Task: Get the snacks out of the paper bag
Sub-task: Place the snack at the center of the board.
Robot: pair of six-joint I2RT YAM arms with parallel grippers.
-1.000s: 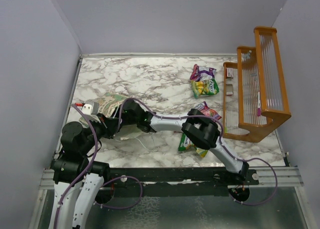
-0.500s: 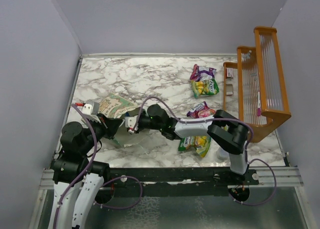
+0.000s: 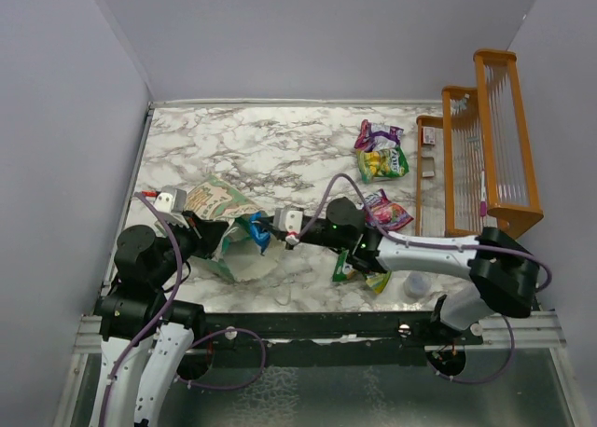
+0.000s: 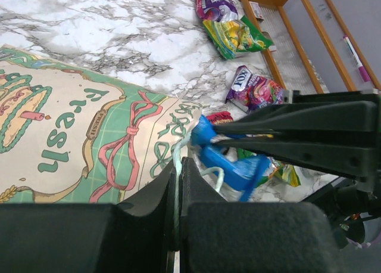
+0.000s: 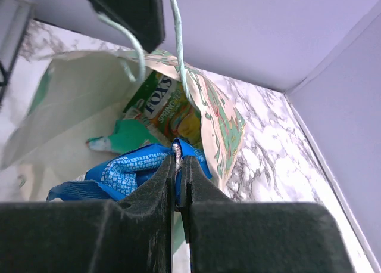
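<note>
The mint-green paper bag (image 3: 216,201) lies on its side at the left, mouth facing right. My left gripper (image 3: 216,236) is shut on the bag's thin string handle (image 4: 177,166) at the mouth. My right gripper (image 5: 178,161) is shut on the top seam of a blue snack packet (image 5: 128,171), which hangs just outside the mouth (image 3: 253,230). Inside the white-lined bag (image 5: 71,100) lie an orange-green Fox's packet (image 5: 164,109) and a green one (image 5: 128,136). Five more snack packets lie on the table: purple, yellow-green (image 3: 378,152), pink-purple, small red and green-yellow (image 3: 362,270).
A wooden rack (image 3: 480,157) stands along the right edge of the marble table (image 3: 280,152). A small grey round cap (image 3: 416,284) sits near the front right. The right arm stretches across the front of the table, over the green-yellow packet.
My right gripper has pulled back to the right out of the bag, bringing the blue packet with it. The bag's mouth has opened up; the left gripper has kept its hold.
</note>
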